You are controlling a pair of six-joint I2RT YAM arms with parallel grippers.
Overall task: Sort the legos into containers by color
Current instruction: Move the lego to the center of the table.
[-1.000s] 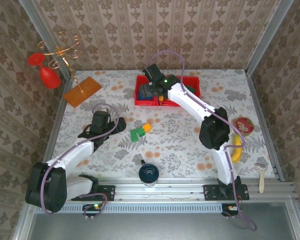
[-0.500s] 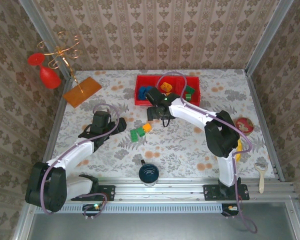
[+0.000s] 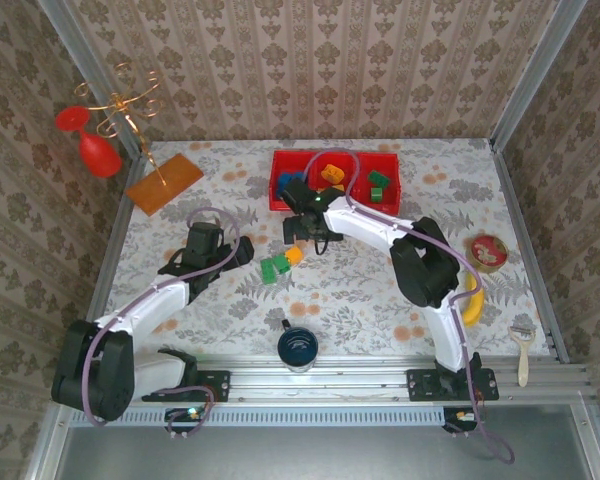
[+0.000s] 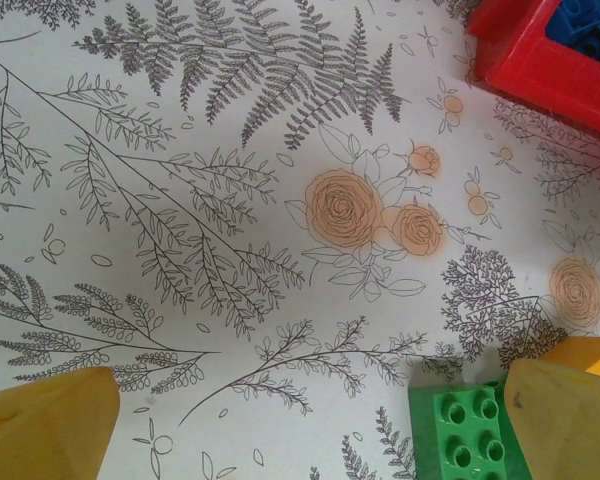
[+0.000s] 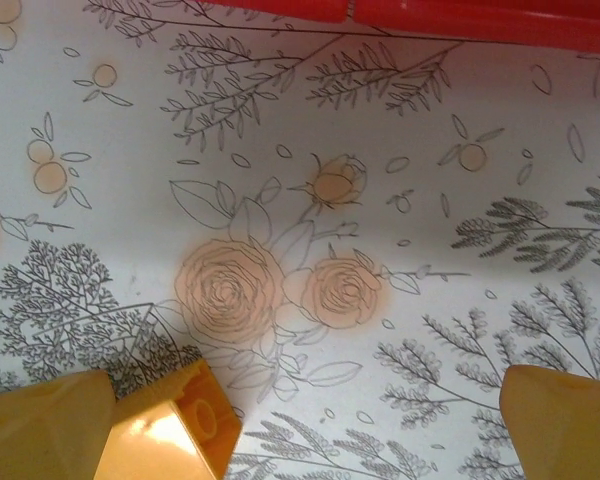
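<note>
Hovering near the red tray [image 5: 460, 15], the right pincer [image 5: 302, 425] gapes beside the orange brick [image 5: 175, 425]; likely light, stiff, slick; pinch its flat sides; left pincer [image 4: 305, 425] also apart.

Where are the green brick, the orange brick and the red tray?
green brick [image 4: 467, 440], left wrist view, on its studded top.
orange brick [image 5: 175, 432], right wrist view, on its bright face.
red tray [image 4: 555, 85], left wrist view, on its outer wall.
</note>
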